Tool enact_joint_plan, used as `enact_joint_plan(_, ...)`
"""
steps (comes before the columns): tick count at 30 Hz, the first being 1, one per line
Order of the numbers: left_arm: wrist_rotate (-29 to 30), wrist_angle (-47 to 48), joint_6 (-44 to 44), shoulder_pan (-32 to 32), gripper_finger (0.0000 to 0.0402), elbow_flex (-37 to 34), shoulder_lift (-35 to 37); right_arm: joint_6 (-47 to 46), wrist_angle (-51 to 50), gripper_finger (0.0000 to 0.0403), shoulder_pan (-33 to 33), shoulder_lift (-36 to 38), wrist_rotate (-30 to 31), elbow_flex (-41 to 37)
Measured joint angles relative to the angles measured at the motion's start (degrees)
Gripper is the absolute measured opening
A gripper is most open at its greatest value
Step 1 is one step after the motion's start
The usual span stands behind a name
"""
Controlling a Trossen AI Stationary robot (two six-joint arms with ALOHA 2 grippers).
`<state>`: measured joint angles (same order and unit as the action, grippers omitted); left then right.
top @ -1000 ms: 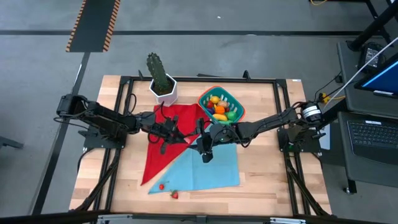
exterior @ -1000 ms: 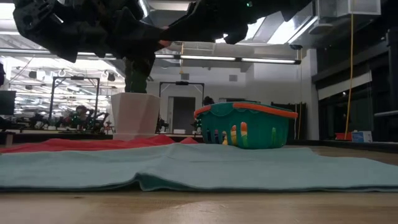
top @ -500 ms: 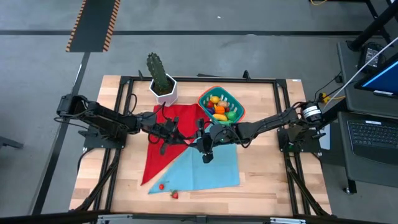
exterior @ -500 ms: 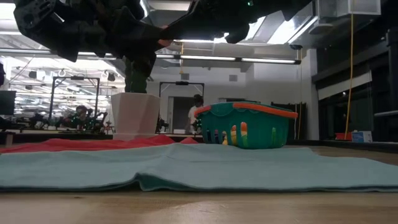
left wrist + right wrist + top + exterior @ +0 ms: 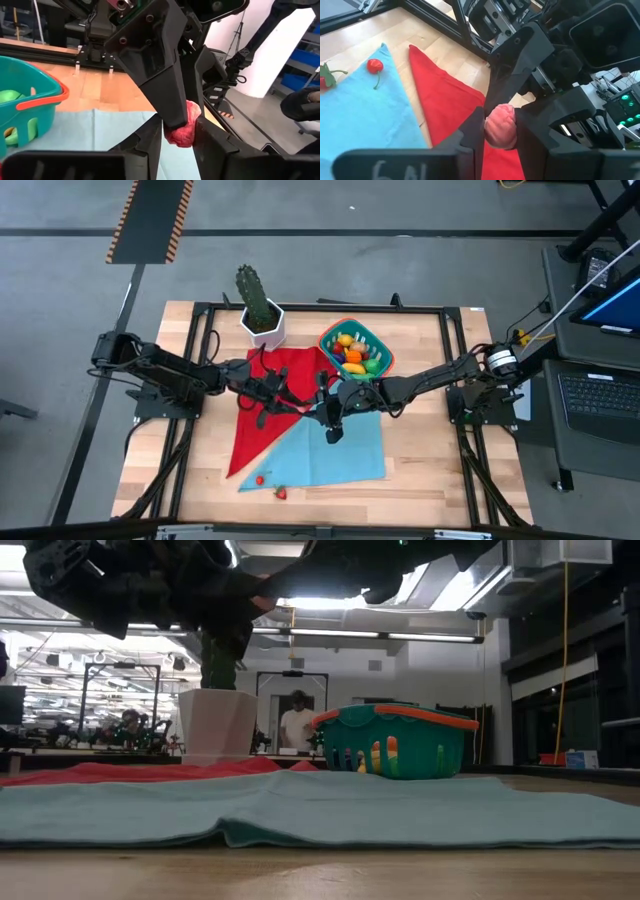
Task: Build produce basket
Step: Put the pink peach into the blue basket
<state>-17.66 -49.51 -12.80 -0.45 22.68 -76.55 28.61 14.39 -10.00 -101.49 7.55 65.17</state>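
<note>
From above, a light wooden table [image 5: 420,470] carries a red cloth [image 5: 262,425] overlapped by a light blue cloth [image 5: 345,452], with a white hexagonal pot holding a green cactus [image 5: 262,320] at the far side. The small teal plastic basket with an orange-red rim [image 5: 355,348] stands just beside the cloths, filled with colourful toy produce [image 5: 352,352], while two small red berries [image 5: 270,486] lie at the near edge of the blue cloth. The left pincer [image 5: 291,402] and the right pincer [image 5: 320,406] meet above the cloths at the middle of the table. In the low view, the basket [image 5: 396,741] sits behind the blue cloth [image 5: 300,802], the white pot [image 5: 217,724] to its side, and a person in a white top [image 5: 297,725] stands far back in the room. In the left wrist view, a small pinkish-red lumpy toy fruit [image 5: 181,131] is pressed between the left pincer [image 5: 178,136] and the fingers of the other arm, which reach in from ahead; the basket [image 5: 30,102] shows to one side. In the right wrist view, the right pincer [image 5: 500,127] is closed on the same fruit [image 5: 500,126], above the red cloth [image 5: 451,107], and the two berries [image 5: 374,66] rest on the blue cloth [image 5: 365,115].
</note>
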Motion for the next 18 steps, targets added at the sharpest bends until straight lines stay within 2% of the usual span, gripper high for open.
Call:
enact_joint_plan(9, -0.6, 1.8, -0.4, 0.4, 0.0072, 0.0, 2.7, 0.2, 0.3, 0.0086, 0.0, 0.0, 0.3, 0.1)
enact_joint_plan(18, -0.6, 4.1, -0.4, 0.3, 0.0105, 0.0, 5.8, -0.2, 0.8, 0.0068, 0.0, 0.0, 0.3, 0.1)
